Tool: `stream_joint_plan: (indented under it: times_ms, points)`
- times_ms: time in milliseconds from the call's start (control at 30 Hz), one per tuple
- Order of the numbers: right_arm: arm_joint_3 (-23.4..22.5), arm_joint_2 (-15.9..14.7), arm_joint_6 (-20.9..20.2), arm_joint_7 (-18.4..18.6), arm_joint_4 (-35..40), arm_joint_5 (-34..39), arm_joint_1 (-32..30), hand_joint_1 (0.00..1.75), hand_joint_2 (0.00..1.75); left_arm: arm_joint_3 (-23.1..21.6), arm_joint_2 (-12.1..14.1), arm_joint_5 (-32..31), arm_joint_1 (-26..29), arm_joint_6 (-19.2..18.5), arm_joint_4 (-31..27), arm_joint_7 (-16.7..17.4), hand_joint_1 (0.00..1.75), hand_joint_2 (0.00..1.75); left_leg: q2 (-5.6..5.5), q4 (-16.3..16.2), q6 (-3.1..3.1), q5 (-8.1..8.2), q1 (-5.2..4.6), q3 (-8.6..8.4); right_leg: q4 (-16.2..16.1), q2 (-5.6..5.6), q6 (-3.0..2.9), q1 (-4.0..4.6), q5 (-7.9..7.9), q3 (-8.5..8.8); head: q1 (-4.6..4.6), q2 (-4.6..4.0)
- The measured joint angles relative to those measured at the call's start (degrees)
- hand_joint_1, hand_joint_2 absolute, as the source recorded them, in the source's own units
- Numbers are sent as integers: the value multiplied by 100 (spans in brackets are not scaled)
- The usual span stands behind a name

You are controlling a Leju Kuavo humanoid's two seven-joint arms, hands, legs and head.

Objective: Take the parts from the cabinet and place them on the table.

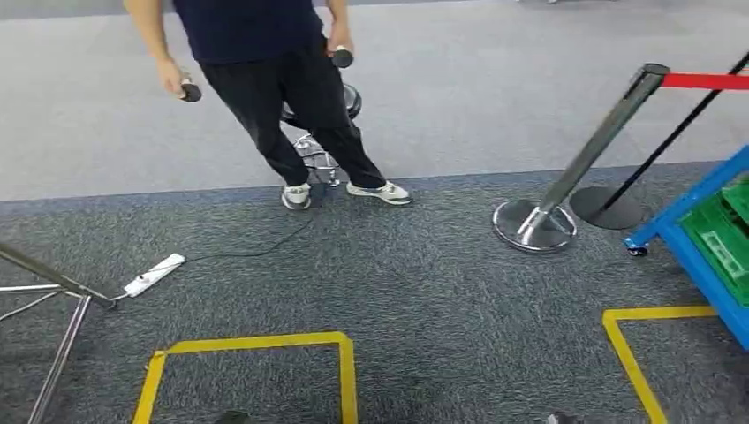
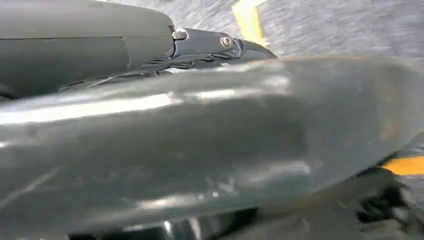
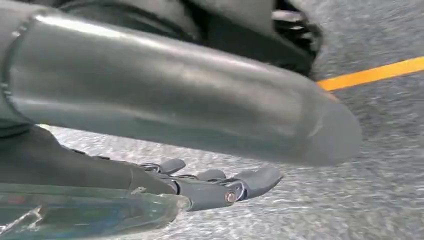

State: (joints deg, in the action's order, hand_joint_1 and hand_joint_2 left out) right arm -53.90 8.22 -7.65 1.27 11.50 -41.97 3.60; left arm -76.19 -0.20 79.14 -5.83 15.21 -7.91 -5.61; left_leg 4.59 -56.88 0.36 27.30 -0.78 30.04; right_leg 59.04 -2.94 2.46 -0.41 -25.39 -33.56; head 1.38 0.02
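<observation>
Progress: nothing delivered that you can check from here. Left hand (image 2: 215, 47) hangs over grey carpet (image 1: 424, 291); its fingers lie together, and you cannot tell whether they grip anything. Right hand (image 3: 220, 185) hangs likewise, fingers extended side by side, nothing visibly pinched. Parts: not identifiable; green bins (image 1: 724, 234) sit in a blue cart (image 1: 698, 199) at the carpet's right edge. Person (image 1: 283, 88) stands at the far edge. Fetching and placing, you may judge, remain ahead.

Left hand (image 2: 210, 47) and right hand (image 3: 200, 187) hanging, fingers (image 3: 260, 179) loosely extended, empty
</observation>
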Motion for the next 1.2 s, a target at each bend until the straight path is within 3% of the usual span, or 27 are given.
stream_joint_plan:
  times_ms: [100, 133, 167, 200, 233, 267, 300, 333, 367, 400, 433, 467, 500, 600, 633, 667, 700, 733, 800, 833, 867, 933, 967, 1000, 1033, 1133, 1200]
  points:
    - [0, 7, 4, 48, -9, -85, 6, 0, 0, -57, -15, -11, -79, 13, 0, -154, 0, 0, 124, 25, -77, 4, 19, -33, -20, 147, -92, 7, 23, -34, 9, 2]
    - [0, 39, 4, 52, -11, -107, -1, 0, 0, -70, -17, -15, -95, 33, 0, -156, 0, 0, 46, 5, -119, 50, 37, -38, -43, 192, -131, -27, 44, -11, 7, 2]
    - [0, 39, 18, 55, -11, -114, 17, 0, 0, -79, -18, -15, -106, 66, 0, -154, 0, 0, -202, -214, -144, 225, 46, 48, -46, 251, -158, -32, 52, -16, -15, 2]
    - [0, 39, 20, 59, -11, -116, 37, 0, 0, -96, -22, -17, -106, 85, 0, -147, 0, 0, -321, -605, -158, 449, 55, 229, -46, 303, -185, -36, 57, -28, -17, 2]
    - [0, 42, 15, 79, -11, -118, 42, 0, 0, -129, -24, -46, -99, 101, 0, -103, 0, 0, -391, -1149, -168, 699, 65, 485, -46, 373, -194, -35, 59, -38, -24, 2]
    - [0, 42, 7, 109, -11, -120, 38, 0, 0, -160, -26, -59, -84, 120, 0, -69, 0, 0, -415, -1561, -173, 838, 66, 692, -46, 434, -196, -34, 61, -40, -22, 2]
    - [0, 42, 9, 118, -11, -118, 22, 0, 0, -179, -28, -81, -67, 146, 0, -29, 0, 0, -425, -1826, -175, 873, 67, 848, -46, 501, -196, -33, 62, -41, -22, 0]
    - [0, 42, 13, 120, -11, -107, 7, 0, 0, -201, -33, -123, -54, 195, 0, 8, 0, 0, -425, -1805, -172, 768, 70, 868, -46, 570, -194, -33, 63, -39, -20, 2]
    - [0, 39, 13, 133, -11, -94, 3, 0, 0, -227, -46, -177, -54, 234, 0, 24, 0, 0, -433, -1562, -164, 539, 79, 780, -44, 645, -187, -36, 68, -38, -22, 2]
    - [0, 39, 9, 157, -11, -92, 6, 0, 0, -263, -57, -217, -61, 247, 0, 39, 0, 0, -469, -1109, -155, 239, 91, 584, -44, 721, -173, -42, 76, -33, -17, 2]
    - [0, 39, 7, 168, -11, -88, 11, 0, 0, -302, -63, -238, -69, 273, 0, 39, 0, 0, -573, -596, -151, -31, 113, 346, -42, 791, -156, -55, 81, -26, -22, 0]
    - [0, 39, 4, 170, -11, -79, 12, 0, 0, -313, -77, -236, -68, 302, 0, 36, 0, 0, -826, -246, -164, -149, 153, 195, -42, 839, -132, -61, 87, -43, -22, 0]
    - [-4, 37, 2, 168, -11, -76, 30, 0, 0, -315, -107, -232, -72, 317, 0, 8, 0, 0, -919, -29, -166, -88, 169, 112, 26, 905, -91, -20, 77, -93, -24, 2]
    - [-24, 37, -9, 142, -11, -59, -29, 0, 0, -365, -138, -319, -88, 352, 0, -66, 0, 0, -792, -63, -69, -87, 102, 151, -59, 1048, 42, -93, 152, -145, -9, 2]
    - [-28, 37, -13, 140, -11, -59, -47, 0, 0, -398, -142, -381, -104, 380, 0, -71, 0, 0, -705, -10, -15, -120, 133, 145, -46, 1079, 71, -103, 147, -211, -24, 2]
    - [-33, 39, -20, 136, -13, -59, -60, 0, 0, -446, -144, -424, -127, 407, 0, -71, 0, 0, -656, -1, 17, -132, 124, 136, 78, 778, 67, -75, 55, -257, -6, 2]
    - [-39, 39, -31, 136, -17, -57, -51, 0, 0, -479, -155, -470, -139, 428, 0, -71, 0, 0, -623, 3, 44, -134, 112, 138, 309, 558, 72, -55, -107, -362, 33, 2]
    - [-46, 39, -61, 135, -22, -53, -19, 0, 0, -514, -168, -513, -138, 450, 0, -64, 0, 0, -529, 2, 77, -124, 92, 140, 805, 414, 88, -49, -383, -586, 33, 2]
    - [-55, 39, -90, 157, -22, -46, 6, 0, 0, -582, -190, -544, -122, 485, 0, -40, 0, 0, -358, -1, 90, -115, 70, 139, 1673, 346, 97, -48, -745, -974, 28, 2]
    - [-57, 39, -98, 168, -22, -46, -2, 0, 0, -604, -197, -553, -123, 496, 0, -38, 0, 0, -294, -2, 97, -110, 66, 137, 1806, 343, 102, -48, -748, -1023, 33, 2]
    - [-63, 39, -98, 188, -22, -46, -20, 0, 0, -621, -210, -564, -131, 501, 0, -38, 0, 0, -229, -3, 95, -106, 66, 133, 1648, 336, 101, -49, -603, -922, 31, 0]
    - [-70, 33, -107, 208, -22, -61, -31, 0, 0, -654, -225, -566, -151, 509, 0, -38, 0, 0, -128, -5, 72, -84, 69, 104, 742, 231, 87, -49, -148, -415, 33, 2]
    - [-70, 33, -118, 212, -22, -68, -18, 0, 0, -671, -230, -560, -157, 509, 0, -38, 0, 0, -77, -9, 36, -60, 65, 71, 187, -24, 84, -41, 40, -95, 35, 2]
    - [-70, 35, -122, 212, -24, -81, 14, 0, 0, -678, -225, -540, -155, 509, 0, -40, 0, 0, -24, -23, -3, -33, 4, 69, 27, -175, 69, 37, -61, 27, 39, 2]
    - [-70, 35, -131, 210, -24, -85, 32, 0, 0, -678, -225, -527, -153, 509, 2, -42, 0, 0, 10, -37, -19, -31, 0, 66, 22, -59, -7, 5, -22, 0, 15, 2]
    - [-70, 35, -140, 212, -24, -94, 10, 0, 0, -678, -230, -492, -161, 507, 0, -57, 0, 0, 153, -20, -82, -15, 18, 32, 17, 106, -116, 17, -15, -36, 15, 2]
    - [-70, 35, -149, 212, -24, -116, 14, 0, 0, -680, -230, -474, -172, 503, 0, -68, 0, 0, -232, -256, -152, 203, 54, 120, 0, 208, -182, -19, 11, -36, -2, 2]
